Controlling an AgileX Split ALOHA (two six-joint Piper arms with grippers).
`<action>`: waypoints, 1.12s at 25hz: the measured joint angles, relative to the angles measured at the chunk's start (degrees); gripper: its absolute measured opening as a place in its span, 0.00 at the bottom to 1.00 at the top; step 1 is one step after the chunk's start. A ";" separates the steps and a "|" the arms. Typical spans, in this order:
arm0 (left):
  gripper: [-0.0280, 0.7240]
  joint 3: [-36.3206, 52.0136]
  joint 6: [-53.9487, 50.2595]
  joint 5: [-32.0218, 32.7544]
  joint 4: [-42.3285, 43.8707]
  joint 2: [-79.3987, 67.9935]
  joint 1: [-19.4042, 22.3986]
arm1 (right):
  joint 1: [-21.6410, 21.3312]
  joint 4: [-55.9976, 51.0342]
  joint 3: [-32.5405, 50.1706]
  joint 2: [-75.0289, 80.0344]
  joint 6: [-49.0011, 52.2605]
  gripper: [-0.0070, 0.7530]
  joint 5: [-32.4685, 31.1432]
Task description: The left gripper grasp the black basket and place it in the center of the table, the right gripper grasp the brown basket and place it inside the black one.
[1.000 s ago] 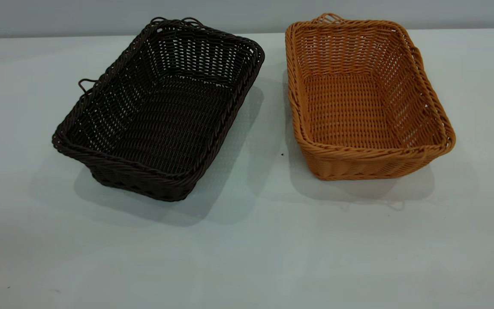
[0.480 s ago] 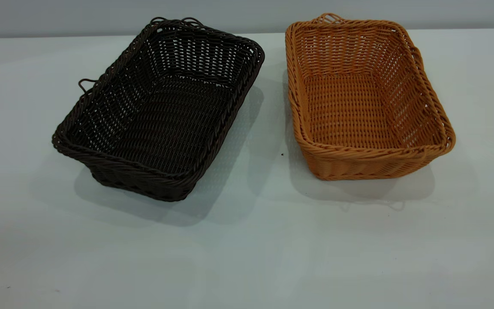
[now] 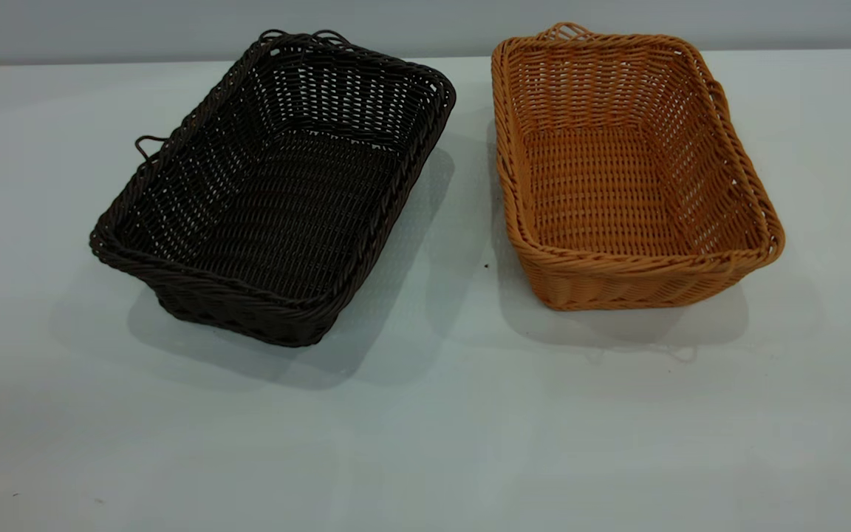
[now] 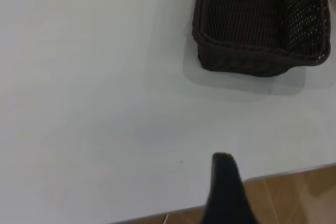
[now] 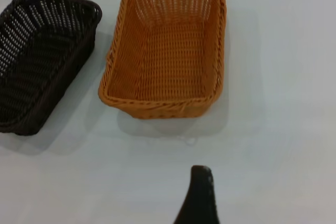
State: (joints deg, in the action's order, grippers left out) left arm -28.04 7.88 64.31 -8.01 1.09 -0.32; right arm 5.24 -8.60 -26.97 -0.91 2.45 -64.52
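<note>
The black basket [image 3: 274, 188] sits on the table [image 3: 425, 428] at the left, turned at an angle, empty. The brown basket [image 3: 629, 166] sits to its right, empty, with a gap of bare table between them. Neither gripper shows in the exterior view. In the left wrist view only a dark tip of the left gripper [image 4: 224, 182] shows, over the table's near edge, well short of the black basket [image 4: 260, 22]. In the right wrist view a dark tip of the right gripper [image 5: 199, 195] shows above bare table, short of the brown basket [image 5: 168, 51]; the black basket [image 5: 44, 59] lies beside it.
A brown floor [image 4: 294, 198] shows past the table's edge in the left wrist view. A grey wall [image 3: 425, 22] runs behind the table's far edge. Bare tabletop lies in front of both baskets.
</note>
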 joint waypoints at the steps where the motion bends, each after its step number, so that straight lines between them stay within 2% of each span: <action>1: 0.64 0.00 0.00 0.00 0.00 0.00 0.00 | 0.00 -0.06 0.00 0.00 0.00 0.75 0.00; 5: 0.64 -1.34 -0.61 -1.27 0.00 -1.68 0.00 | 0.00 -0.72 0.00 0.00 0.00 0.75 0.43; 8: 0.64 -4.79 -1.70 -4.89 0.00 -7.79 0.00 | 0.00 -0.93 -0.06 0.00 0.06 0.75 1.28; 15: 0.65 -12.69 0.29 -16.55 -0.07 -32.04 0.00 | 0.00 -1.39 -0.84 4.71 0.41 0.75 2.36; 23: 0.65 -19.01 6.52 -33.16 -4.63 -59.02 0.00 | 0.00 -1.44 -1.12 19.13 0.25 0.77 8.25; 28: 0.65 -25.57 12.55 -37.19 -9.10 -75.05 -0.89 | 0.00 -1.62 -1.12 28.11 0.25 0.77 13.71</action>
State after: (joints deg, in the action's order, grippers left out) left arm -53.61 20.43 27.12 -17.11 -73.95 -1.21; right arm 5.24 -10.22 -28.08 27.21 2.70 -50.82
